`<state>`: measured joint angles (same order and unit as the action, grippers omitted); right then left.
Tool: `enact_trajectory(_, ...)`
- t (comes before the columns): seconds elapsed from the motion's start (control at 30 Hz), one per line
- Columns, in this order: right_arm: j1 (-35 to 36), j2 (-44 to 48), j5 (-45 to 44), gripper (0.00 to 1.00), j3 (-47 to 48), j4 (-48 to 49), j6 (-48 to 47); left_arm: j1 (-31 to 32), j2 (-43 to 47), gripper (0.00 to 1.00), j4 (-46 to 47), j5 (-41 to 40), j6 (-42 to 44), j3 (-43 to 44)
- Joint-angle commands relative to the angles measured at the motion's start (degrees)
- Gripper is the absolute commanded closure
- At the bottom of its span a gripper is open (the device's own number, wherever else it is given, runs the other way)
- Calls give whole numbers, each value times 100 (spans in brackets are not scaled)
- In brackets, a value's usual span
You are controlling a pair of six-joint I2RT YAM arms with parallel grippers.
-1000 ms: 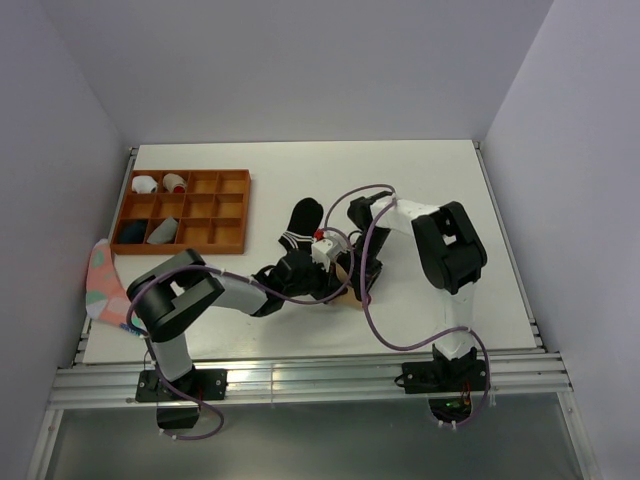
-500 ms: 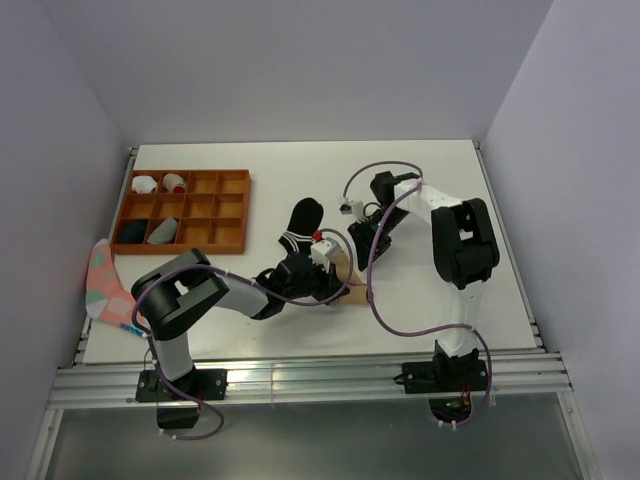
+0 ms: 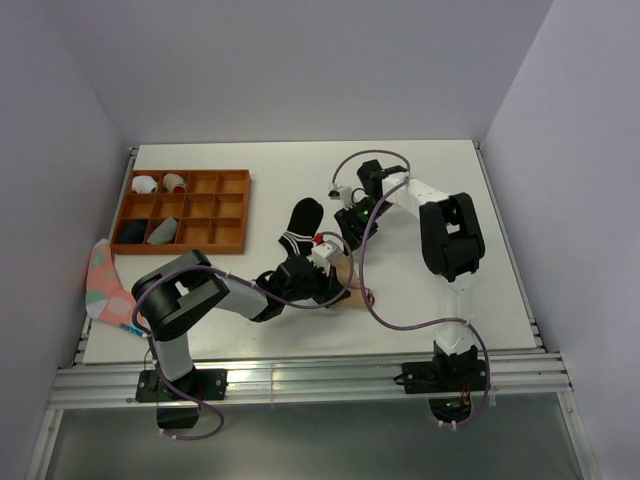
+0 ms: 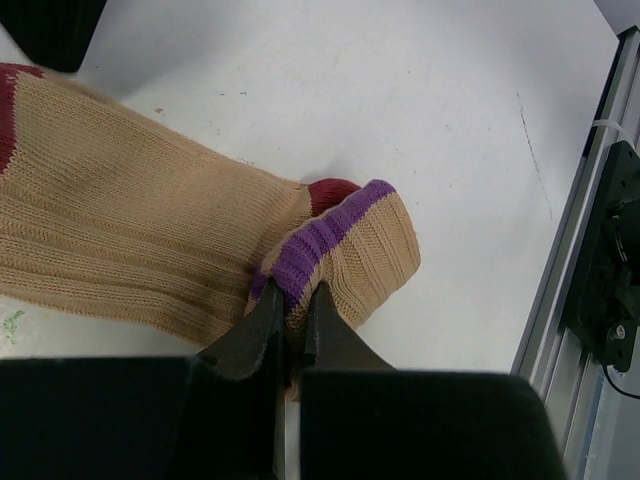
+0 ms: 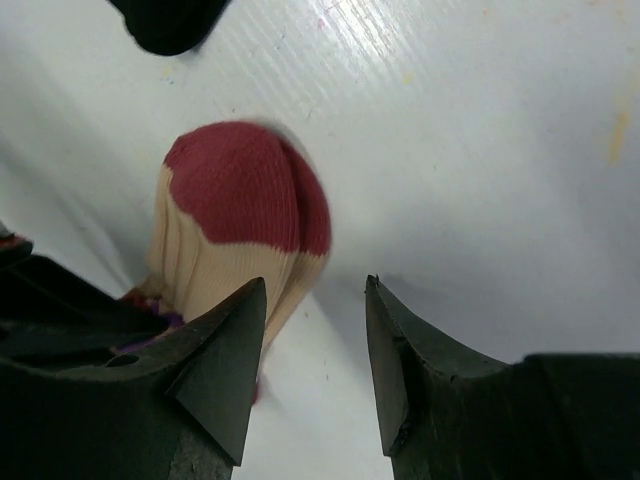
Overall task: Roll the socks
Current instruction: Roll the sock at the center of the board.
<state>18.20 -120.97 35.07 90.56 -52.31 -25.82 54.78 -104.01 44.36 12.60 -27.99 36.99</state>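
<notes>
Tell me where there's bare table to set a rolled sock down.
Free: the table beyond the compartment tray, and right of the right arm. Crowded: the centre, around the tan sock and black sock.

Flat tan sock (image 4: 120, 230), purple cuff folded over; black sock (image 3: 303, 216) nearby.

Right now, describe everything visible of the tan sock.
The tan sock is ribbed knit, with a maroon toe and a purple stripe at the cuff. It lies on the white table, its cuff end folded over and pinched by the shut left gripper. The right gripper stands open beside the toe.
</notes>
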Motion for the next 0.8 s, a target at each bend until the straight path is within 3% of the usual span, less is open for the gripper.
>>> enact_trajectory(0.0,202,-102,-228,48,-56,344,262,85,-181,100,-780,208,48,-201)
enact_trajectory(0.47,500,-199,-510,45,-162,503,455,94,-155,99,-911,217,74,-149)
enact_trajectory(0.77,545,-103,-756,56,-478,626,552,94,-102,100,-894,164,65,-210)
